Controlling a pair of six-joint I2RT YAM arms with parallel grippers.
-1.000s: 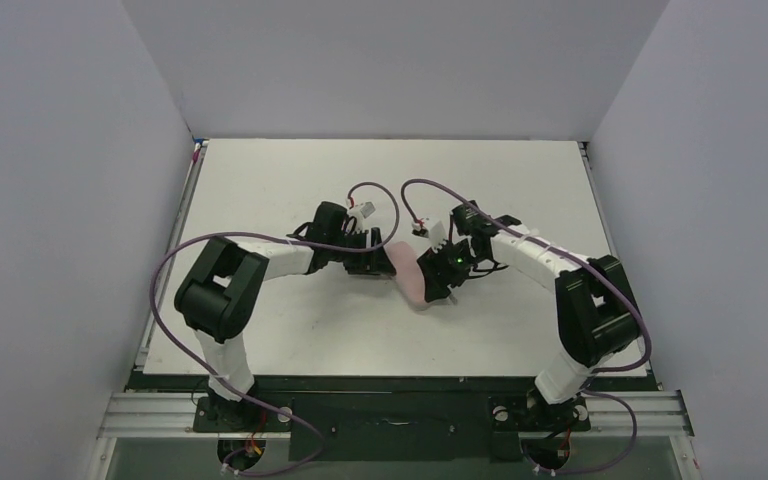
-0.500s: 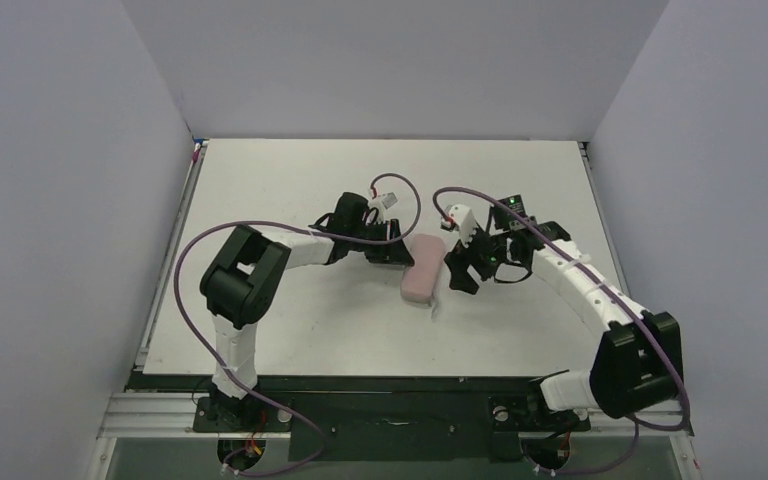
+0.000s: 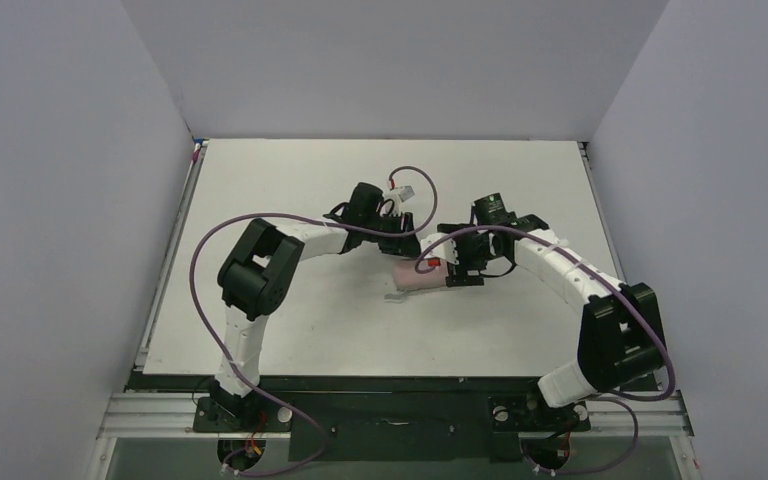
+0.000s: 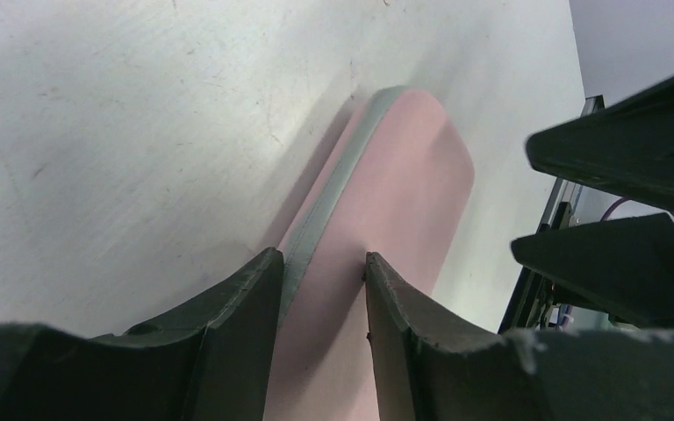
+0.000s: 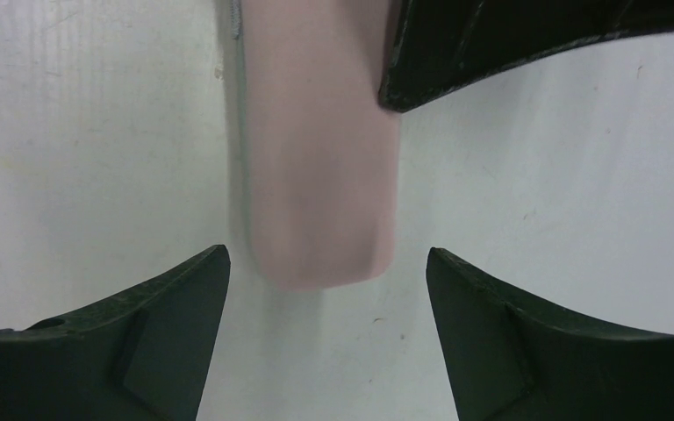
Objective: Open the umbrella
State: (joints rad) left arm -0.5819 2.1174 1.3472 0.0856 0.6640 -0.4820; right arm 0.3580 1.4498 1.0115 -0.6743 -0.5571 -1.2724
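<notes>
The umbrella itself is out of view. An oval pinkish-grey hard case (image 3: 415, 277) lies on the white table (image 3: 290, 180) near the middle. It also shows in the left wrist view (image 4: 404, 175) with a grey seam, and in the right wrist view (image 5: 320, 167). My left gripper (image 3: 403, 243) comes down on its far side, and its jaws (image 4: 323, 267) are closed on the case's edge by the seam. My right gripper (image 3: 457, 270) is open at the case's right end. The case's rounded end sits just ahead of its spread jaws (image 5: 326, 263), apart from them.
A small grey pull tab (image 3: 395, 296) sticks out of the case at its near left. The left gripper's dark finger (image 5: 527, 44) shows at the top of the right wrist view. Grey walls stand close on three sides of the table.
The case has turned from lying diagonally to lying crosswise. My left gripper has moved right and onto its far edge. My right gripper has swung round to the case's right end.
</notes>
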